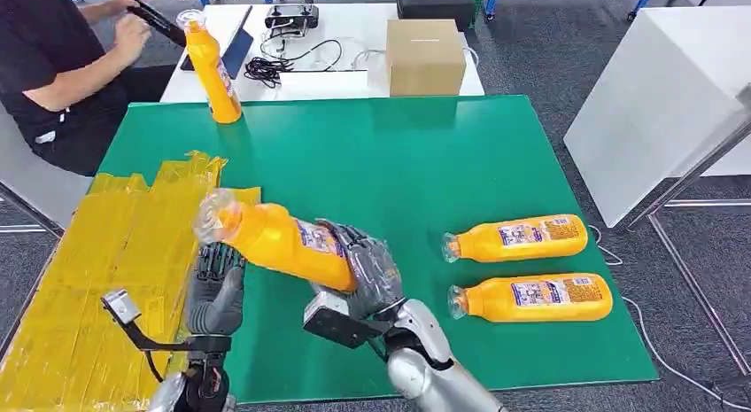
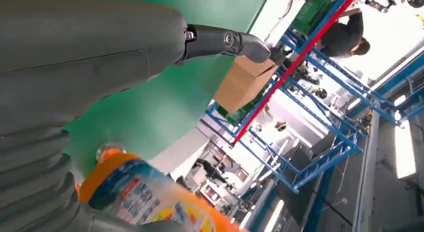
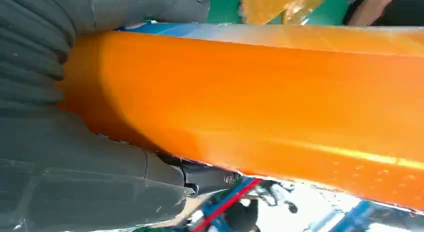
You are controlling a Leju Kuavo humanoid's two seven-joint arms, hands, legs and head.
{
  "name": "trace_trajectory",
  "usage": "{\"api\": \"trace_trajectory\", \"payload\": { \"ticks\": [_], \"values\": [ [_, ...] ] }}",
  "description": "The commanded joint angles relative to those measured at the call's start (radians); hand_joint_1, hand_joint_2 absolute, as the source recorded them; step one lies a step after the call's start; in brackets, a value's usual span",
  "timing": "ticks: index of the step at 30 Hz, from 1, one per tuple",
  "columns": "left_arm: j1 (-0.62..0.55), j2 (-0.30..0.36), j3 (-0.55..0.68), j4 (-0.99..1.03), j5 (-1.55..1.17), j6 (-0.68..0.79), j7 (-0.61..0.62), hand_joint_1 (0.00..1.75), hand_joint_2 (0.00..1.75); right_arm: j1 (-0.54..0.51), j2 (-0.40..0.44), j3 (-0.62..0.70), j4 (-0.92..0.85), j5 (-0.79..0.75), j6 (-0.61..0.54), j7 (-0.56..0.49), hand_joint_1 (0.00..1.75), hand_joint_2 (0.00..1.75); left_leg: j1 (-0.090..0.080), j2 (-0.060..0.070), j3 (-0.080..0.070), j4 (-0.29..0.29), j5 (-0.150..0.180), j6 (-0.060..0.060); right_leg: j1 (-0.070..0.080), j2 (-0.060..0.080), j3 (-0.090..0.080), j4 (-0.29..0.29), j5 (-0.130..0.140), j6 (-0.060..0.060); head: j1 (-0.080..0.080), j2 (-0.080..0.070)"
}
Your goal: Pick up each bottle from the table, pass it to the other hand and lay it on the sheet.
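A green table [image 1: 398,173] is seen in a workshop with blue racking behind; a yellow sheet [image 1: 89,270] is spread over its left part. An orange bottle [image 1: 283,239] is gripped by the right hand [image 1: 367,270] around its base end and is held above the table's near edge. Its long axis is tilted, with the clear cap end raised and pointed left, toward the sheet. The left hand [image 1: 217,288] is held just beneath the neck end, fingers apart and nothing clasped, so it is judged the nearer hand for the handover; whether the bottle is touched by it cannot be told. Two more bottles [image 1: 518,237] [image 1: 531,297] are laid flat on the table's right side, caps to the left, and a fourth [image 1: 212,71] is stood upright at the far left edge. A cardboard box [image 1: 425,56] and a seated person [image 1: 53,66] are placed beyond. Blue-and-white labels are carried by the bottles, but no writing can be read.
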Motion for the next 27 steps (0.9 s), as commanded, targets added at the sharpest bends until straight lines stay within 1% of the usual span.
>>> {"api": "trace_trajectory", "payload": {
  "ticks": [1,3,5,6,10,13,18,21,23,25,26,27],
  "values": [
    [-0.012,0.016,-0.011,0.027,0.002,-0.024,0.0,0.0,1.75,-0.054,0.002,-0.075,0.132,-0.035,-0.008,0.007,1.75,1.75,0.0,0.001,0.003,-0.001,-0.001,0.0,0.0,0.0,0.003,-0.001,-0.001,0.0,0.0,0.0],
    [-0.012,0.016,-0.011,0.027,0.002,-0.024,0.0,0.0,1.75,-0.054,0.002,-0.075,0.132,-0.035,-0.008,0.007,1.75,1.75,0.0,0.001,0.002,-0.001,-0.001,-0.001,0.0,0.001,0.002,-0.001,0.0,0.0,0.0,0.0],
    [-0.012,0.016,-0.012,0.028,0.004,-0.026,0.0,0.0,1.75,-0.05,0.006,-0.085,0.131,-0.041,-0.017,0.012,1.75,1.75,0.0,0.001,0.005,-0.001,-0.002,-0.001,0.0,0.0,0.005,-0.001,-0.002,0.0,0.0,0.0],
    [-0.011,0.015,-0.012,0.026,0.005,-0.029,0.0,0.0,1.75,-0.052,0.008,-0.097,0.146,-0.037,-0.029,0.021,1.75,1.75,0.0,0.0,0.002,-0.001,-0.001,0.0,0.0,0.0,0.002,-0.001,-0.001,0.0,0.0,0.0],
    [-0.007,0.013,-0.014,0.018,0.01,-0.038,0.002,0.0,1.75,-0.062,0.016,-0.112,0.211,-0.047,0.001,0.022,1.75,1.75,0.0,0.001,0.005,-0.001,-0.002,-0.001,0.0,0.001,0.005,-0.002,-0.001,0.0,0.0,0.0],
    [-0.013,0.015,-0.014,0.022,0.018,-0.046,0.006,0.0,1.75,-0.071,0.03,-0.09,0.232,-0.034,0.022,0.015,1.75,1.75,0.0,0.002,0.004,-0.001,-0.001,-0.001,0.0,0.002,0.004,-0.002,-0.001,0.0,0.0,0.0],
    [-0.016,0.013,-0.014,0.024,0.018,-0.046,0.006,0.0,1.75,-0.074,0.055,-0.012,0.26,0.02,0.052,0.04,1.75,1.75,0.0,0.002,0.003,-0.001,-0.001,-0.001,0.0,0.002,0.003,-0.001,-0.001,0.0,0.0,0.0],
    [-0.016,0.013,-0.014,0.024,0.018,-0.046,0.006,0.0,1.75,-0.074,0.055,-0.012,0.26,0.02,0.052,0.04,1.75,1.75,0.001,0.002,0.004,-0.001,-0.002,-0.001,0.001,0.002,0.005,-0.002,-0.001,0.0,0.0,0.0],
    [-0.016,0.013,-0.014,0.024,0.018,-0.046,0.006,0.0,1.75,-0.074,0.055,-0.012,0.26,0.02,0.052,0.04,1.75,1.75,0.0,0.001,0.002,-0.001,-0.001,-0.001,0.0,0.001,0.002,-0.001,-0.001,0.0,0.0,0.0],
    [-0.016,0.013,-0.014,0.024,0.018,-0.046,0.006,0.0,1.75,-0.074,0.055,-0.012,0.26,0.02,0.052,0.04,1.75,1.75,0.001,0.001,0.004,-0.001,-0.002,-0.001,0.001,0.001,0.005,-0.001,-0.002,0.0,0.0,0.0],
    [-0.016,0.013,-0.014,0.024,0.018,-0.046,0.006,0.0,1.75,-0.074,0.055,-0.012,0.26,0.02,0.052,0.04,1.75,1.75,0.0,0.0,0.002,-0.001,-0.001,0.0,0.0,0.0,0.002,-0.001,0.0,0.0,0.0,0.0],
    [-0.016,0.013,-0.014,0.024,0.018,-0.046,0.006,0.0,1.75,-0.074,0.055,-0.012,0.26,0.02,0.052,0.04,1.75,1.75,0.0,0.001,0.003,-0.001,-0.001,-0.001,0.0,0.001,0.003,-0.001,-0.001,0.001,0.0,0.0]
  ]
}}
